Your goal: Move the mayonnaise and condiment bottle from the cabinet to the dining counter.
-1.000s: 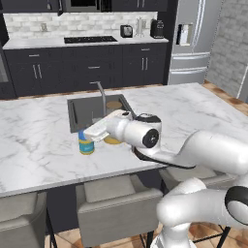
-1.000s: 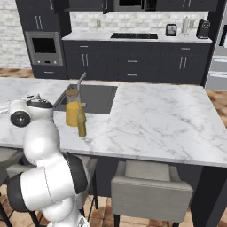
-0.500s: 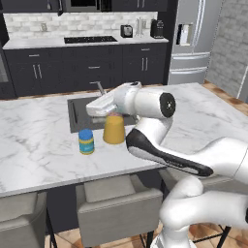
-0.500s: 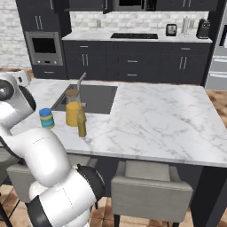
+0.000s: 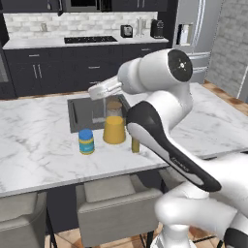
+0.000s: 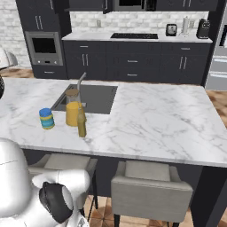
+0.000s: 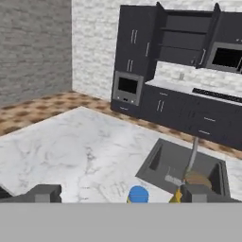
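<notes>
Gripper wide open, holding nothing. Mayonnaise upright on dining counter, beside yellow cup; condiment bottle just beside. No label text readable.

**Desk layout as I see it**

On my right base view, the mayonnaise stands on the dining counter, my desk here, toward its near edge. Just to its right sits a cup, and the condiment bottle stands just beside and in front of that cup. Behind all three lies the sink, with the faucet rising at its near rim. Stools tuck under the desk's near side. Across the room, the cabinet hangs open above the back worktop.
</notes>
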Controlling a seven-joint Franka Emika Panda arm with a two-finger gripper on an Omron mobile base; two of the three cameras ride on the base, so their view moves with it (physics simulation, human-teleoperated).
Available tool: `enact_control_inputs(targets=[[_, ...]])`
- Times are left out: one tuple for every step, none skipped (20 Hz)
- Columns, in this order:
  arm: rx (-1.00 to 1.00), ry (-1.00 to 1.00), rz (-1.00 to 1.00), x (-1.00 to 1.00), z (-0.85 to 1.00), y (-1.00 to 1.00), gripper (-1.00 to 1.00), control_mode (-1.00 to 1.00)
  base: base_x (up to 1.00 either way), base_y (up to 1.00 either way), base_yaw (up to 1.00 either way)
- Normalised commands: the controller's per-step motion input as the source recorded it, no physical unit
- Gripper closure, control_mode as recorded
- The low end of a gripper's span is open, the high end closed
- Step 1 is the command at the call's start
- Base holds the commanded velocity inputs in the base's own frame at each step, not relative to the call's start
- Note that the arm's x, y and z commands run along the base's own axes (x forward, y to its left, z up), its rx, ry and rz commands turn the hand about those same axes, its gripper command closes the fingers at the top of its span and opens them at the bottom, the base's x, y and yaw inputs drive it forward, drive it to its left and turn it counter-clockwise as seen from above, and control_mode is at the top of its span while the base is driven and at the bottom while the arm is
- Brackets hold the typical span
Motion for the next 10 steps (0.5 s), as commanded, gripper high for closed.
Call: enact_control_inputs(targets=[[-0.08,0.05,-0.19,-0.96,-0.13,-0.38,-1.0,-1.0,0.0,0.0,0.0],[-0.06,0.03,-0.18,-0.97,-0.29,-0.46,-1.0,-1.0,0.0,0.0,0.0],[-0.04,0.0,-0.17,-1.0,-0.39,-0.5,-1.0,-1.0,0.0,0.0,0.0],[-0.01,0.0,-0.17,-0.97,-0.45,-0.58,-1.0,-1.0,0.0,0.0,0.0],[0.0,0.0,-0.17,-0.97,-0.5,-0.61,-1.0,-1.0,0.0,0.0,0.0],[0.0,0.0,-0.17,-0.88,-0.53,-0.66,-1.0,-1.0,0.0,0.0,0.0],[0.0,0.0,-0.17,-0.88,-0.53,-0.72,-1.0,-1.0,0.0,0.0,0.0],[0.0,0.0,-0.19,-0.84,-0.49,-0.81,-1.0,-1.0,0.0,0.0,0.0],[0.0,0.0,-0.19,-0.81,-0.42,-0.88,-1.0,-1.0,0.0,0.0,0.0],[0.0,0.0,-0.19,-0.81,-0.34,-0.94,-1.0,-1.0,0.0,0.0,0.0]])
